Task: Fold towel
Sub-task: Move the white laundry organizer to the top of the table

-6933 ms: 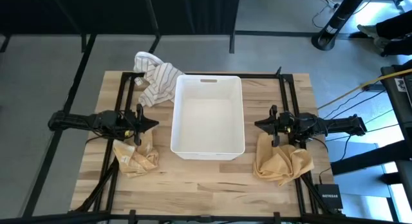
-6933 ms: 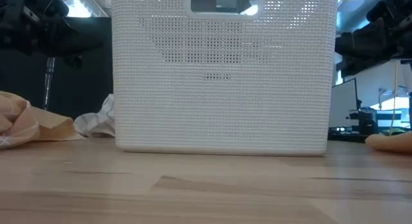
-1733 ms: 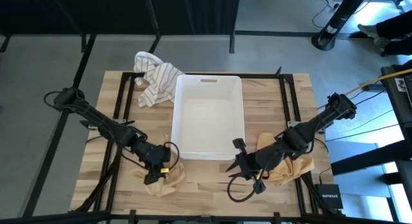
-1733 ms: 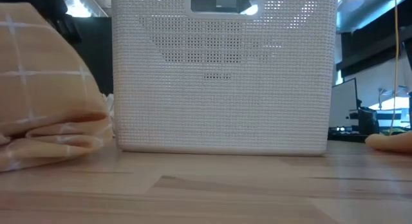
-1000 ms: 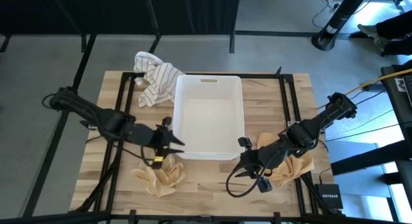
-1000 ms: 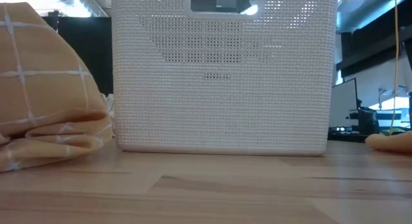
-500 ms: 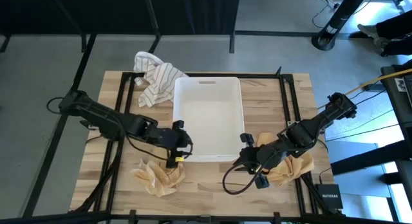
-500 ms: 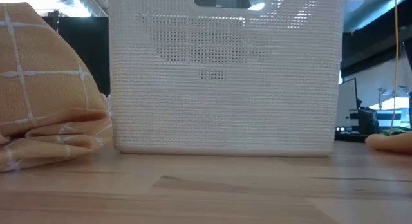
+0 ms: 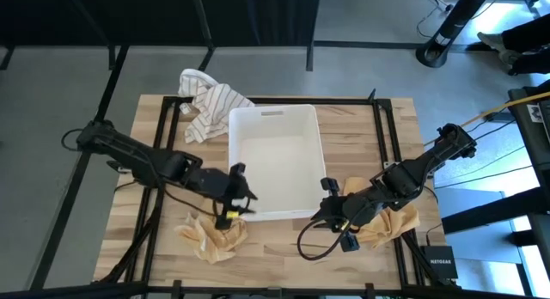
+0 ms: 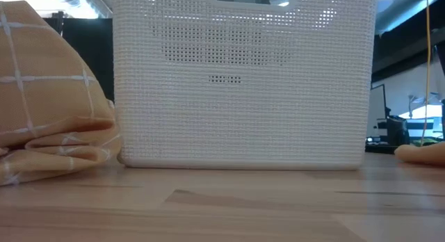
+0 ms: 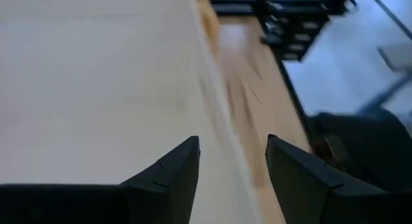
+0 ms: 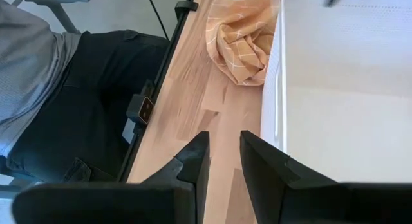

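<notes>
White perforated bin (image 10: 243, 82) on wooden table (image 10: 229, 207), orange checked towel (image 10: 49, 103) beside it.

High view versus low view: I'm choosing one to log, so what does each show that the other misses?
Only the high view shows both arms: the left gripper at the basket's near-left corner, the right gripper at its near-right corner, plus the striped towel behind the basket. Only the low view shows the basket's perforated wall face-on and the room behind. Both share the white basket and the orange towel.

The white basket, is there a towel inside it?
No. From above, the white basket shows only its bare white floor, and the striped towel and both orange towels lie on the table outside it.
</notes>
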Action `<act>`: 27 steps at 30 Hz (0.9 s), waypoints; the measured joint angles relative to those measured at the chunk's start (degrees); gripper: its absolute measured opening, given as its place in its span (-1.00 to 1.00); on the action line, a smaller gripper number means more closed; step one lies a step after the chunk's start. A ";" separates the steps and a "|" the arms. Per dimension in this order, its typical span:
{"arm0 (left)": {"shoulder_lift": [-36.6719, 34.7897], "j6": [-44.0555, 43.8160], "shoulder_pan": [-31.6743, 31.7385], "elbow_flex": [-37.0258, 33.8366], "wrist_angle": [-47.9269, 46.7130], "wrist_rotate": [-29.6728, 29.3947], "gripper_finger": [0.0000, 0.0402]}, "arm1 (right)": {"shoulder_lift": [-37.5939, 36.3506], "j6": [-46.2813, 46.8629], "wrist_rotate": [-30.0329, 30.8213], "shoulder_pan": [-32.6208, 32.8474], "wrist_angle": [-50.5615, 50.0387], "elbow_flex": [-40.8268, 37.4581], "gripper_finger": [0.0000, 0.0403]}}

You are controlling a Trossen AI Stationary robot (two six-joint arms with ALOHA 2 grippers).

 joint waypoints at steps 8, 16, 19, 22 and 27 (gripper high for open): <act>5.44 -1.01 -1.91 0.00 -1.64 -1.71 -0.16 | 0.00 -0.01 0.02 -0.04 0.09 -0.03 -0.55; 8.90 6.03 -1.76 0.00 -3.17 -9.02 -0.35 | 0.00 -3.19 0.61 0.02 0.19 -0.04 -0.55; 9.73 10.13 -1.86 0.18 -2.36 -10.45 -0.56 | 0.02 -4.39 3.63 0.02 0.10 -0.04 -0.55; 10.72 13.15 -1.87 0.35 -1.66 -12.86 -0.81 | 0.02 -5.35 6.26 0.02 0.04 -0.04 -0.55; 12.40 21.29 -1.64 0.16 1.75 -21.93 -0.95 | 0.02 -6.50 9.34 0.12 -0.45 -0.04 -0.55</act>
